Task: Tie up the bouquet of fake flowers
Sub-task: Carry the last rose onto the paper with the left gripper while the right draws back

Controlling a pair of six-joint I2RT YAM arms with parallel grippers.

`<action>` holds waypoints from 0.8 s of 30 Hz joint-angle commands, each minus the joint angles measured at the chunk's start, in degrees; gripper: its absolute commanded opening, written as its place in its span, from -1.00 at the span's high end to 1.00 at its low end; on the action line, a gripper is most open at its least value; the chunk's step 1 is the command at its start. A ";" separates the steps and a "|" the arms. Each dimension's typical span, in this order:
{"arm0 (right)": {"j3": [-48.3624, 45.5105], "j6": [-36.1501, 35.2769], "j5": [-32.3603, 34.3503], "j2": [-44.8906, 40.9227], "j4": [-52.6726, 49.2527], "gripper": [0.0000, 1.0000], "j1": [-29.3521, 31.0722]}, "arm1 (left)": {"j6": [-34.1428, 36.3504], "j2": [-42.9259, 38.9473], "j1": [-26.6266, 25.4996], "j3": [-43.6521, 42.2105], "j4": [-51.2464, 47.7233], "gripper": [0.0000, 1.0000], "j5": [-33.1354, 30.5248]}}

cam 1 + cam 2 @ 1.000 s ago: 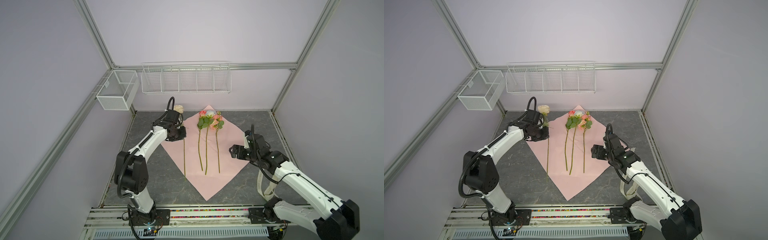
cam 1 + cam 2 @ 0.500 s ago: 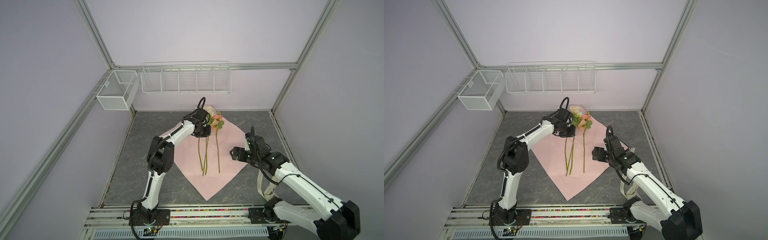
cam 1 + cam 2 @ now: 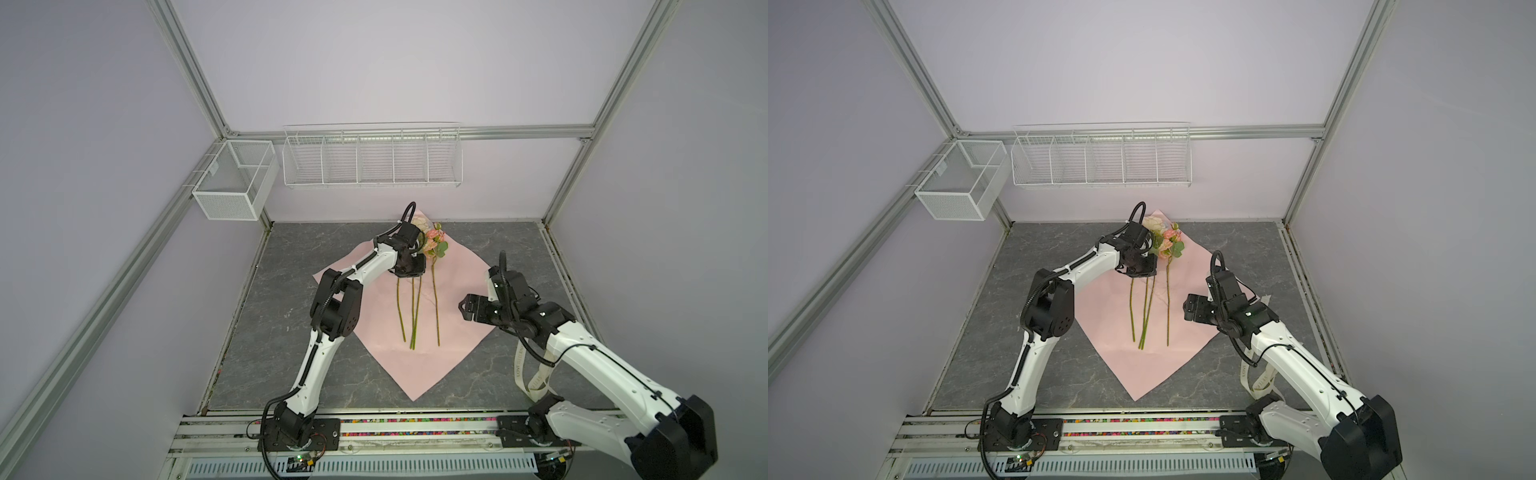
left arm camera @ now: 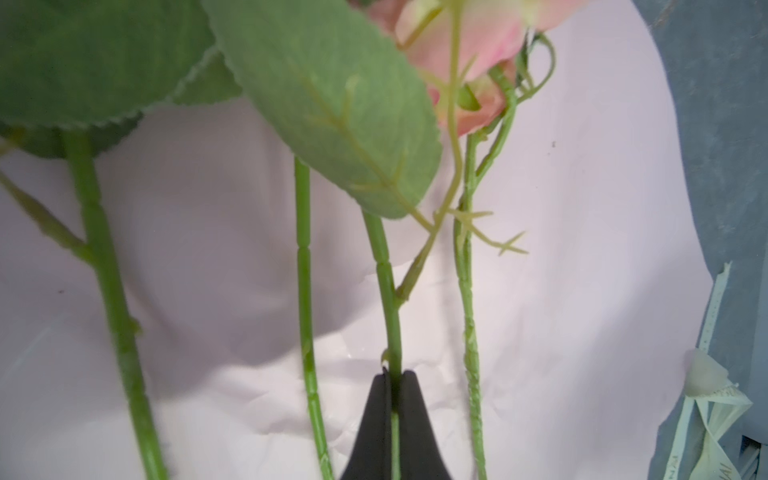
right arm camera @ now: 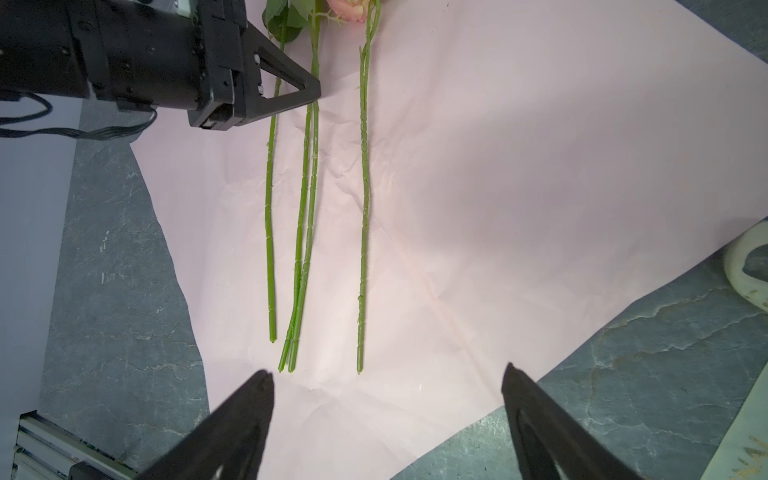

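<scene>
The bouquet of fake flowers [image 3: 434,246] [image 3: 1170,243] lies as several loose long green stems [image 5: 365,208] on a pink wrapping paper sheet [image 3: 457,291] [image 3: 1108,316], blossoms toward the back wall. My left gripper [image 3: 410,271] [image 3: 1142,271] [image 4: 395,376] is shut on one middle stem [image 4: 388,291] just below the leaves, close over the paper. In the right wrist view its black fingers [image 5: 291,89] pinch that stem. My right gripper [image 3: 465,309] [image 3: 1188,309] [image 5: 386,374] hangs open near the stem ends, by the sheet's right side, holding nothing.
A cream ribbon [image 3: 536,374] [image 3: 1258,382] [image 4: 706,415] lies on the grey tabletop by the right arm's base. A white mesh box [image 3: 232,183] and a wire shelf [image 3: 372,156] hang on the back walls. Aluminium rails [image 3: 374,424] run along the front edge.
My left arm has swung right from the sheet's left edge, carrying the cream-flowered stem over to the other stems. The right arm has stayed where it was.
</scene>
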 commanded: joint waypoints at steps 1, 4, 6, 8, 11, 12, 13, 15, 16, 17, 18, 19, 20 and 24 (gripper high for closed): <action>-0.07 -0.18 -1.11 0.78 -0.72 -0.78 -0.43 | 1.75 1.91 0.02 2.65 -0.08 0.90 -0.33; 0.07 -0.22 -1.36 0.97 -0.74 -0.78 -0.39 | 2.11 1.84 0.01 3.02 -0.99 0.84 -1.52; 0.11 -0.25 -1.47 1.07 -0.62 -0.78 -0.39 | 2.21 1.23 0.02 3.03 -1.00 0.76 -1.74; 0.11 -0.19 -1.63 1.14 -0.59 -0.78 -0.39 | 2.12 0.56 -0.01 3.16 -1.34 0.63 -2.08; 0.29 -0.09 -2.01 1.14 -0.40 -0.78 -0.39 | 2.24 -0.74 0.02 3.02 -1.77 0.54 -1.67; 0.30 -0.05 -2.04 1.07 -0.38 -0.78 -0.39 | 2.31 -1.34 0.02 2.97 -2.01 0.52 -1.58; 0.22 -0.11 -2.24 1.02 -0.28 -0.78 -0.39 | 2.48 -2.03 0.02 2.76 -2.29 0.51 -1.86; 0.13 -0.58 -2.92 0.64 0.34 -0.78 -0.39 | 2.94 -3.49 0.02 2.36 -2.67 0.46 -2.01; -0.09 -0.78 -3.30 0.31 0.66 -0.78 -0.39 | 3.12 -4.42 -0.02 1.70 -2.63 0.43 -1.86; -0.23 -0.91 -3.53 0.00 1.12 -0.78 -0.39 | 3.15 -5.26 0.02 1.14 -2.58 0.41 -1.61; -0.40 -0.73 -3.39 -0.43 1.24 -0.78 -0.42 | 3.25 -6.41 0.02 0.41 -2.43 0.40 -1.29; -0.44 -0.54 -2.99 -0.73 1.15 -0.78 -0.39 | 3.34 -7.61 0.01 -0.74 -2.12 0.39 -1.35; -0.82 -0.36 -2.90 -1.15 1.51 -0.78 -0.47 | 3.34 -8.62 0.02 -1.75 -1.97 0.38 -1.82; -3.40 2.22 -4.30 -3.24 4.06 -0.78 -1.09 | 3.92 -12.78 0.11 -6.48 -0.96 0.32 -3.10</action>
